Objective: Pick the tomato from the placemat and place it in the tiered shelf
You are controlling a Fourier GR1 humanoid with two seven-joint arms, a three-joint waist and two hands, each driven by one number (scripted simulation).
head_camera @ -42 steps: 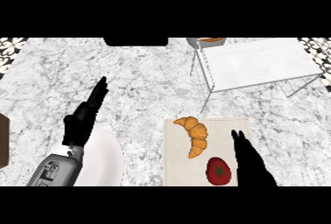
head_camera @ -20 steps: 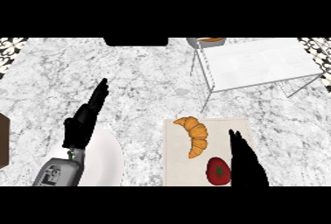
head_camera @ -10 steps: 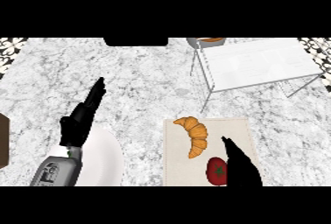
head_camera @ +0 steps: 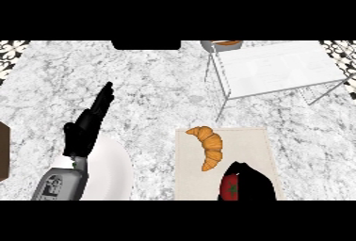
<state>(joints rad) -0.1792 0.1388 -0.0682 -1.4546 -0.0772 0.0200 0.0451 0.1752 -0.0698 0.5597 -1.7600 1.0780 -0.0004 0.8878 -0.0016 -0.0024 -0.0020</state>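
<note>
A red tomato [head_camera: 230, 187] lies at the near end of the beige placemat [head_camera: 246, 141], at the view's lower edge. My right hand [head_camera: 254, 184] covers its right side, fingers curled over it. An orange croissant [head_camera: 208, 144] lies on the placemat just beyond the tomato. The white tiered shelf [head_camera: 274, 69] stands at the far right on thin metal legs. My left hand [head_camera: 84, 126] rests open at the left, fingers pointing up.
A white plate [head_camera: 115, 172] sits under my left forearm at the lower left. A small bowl [head_camera: 224, 44] stands behind the shelf. A dark object [head_camera: 146, 44] sits at the counter's far edge, a brown one [head_camera: 4, 153] at the left edge.
My right hand moved left and down onto the tomato, its fingers going from straight to curled over it. The left hand stayed still.
</note>
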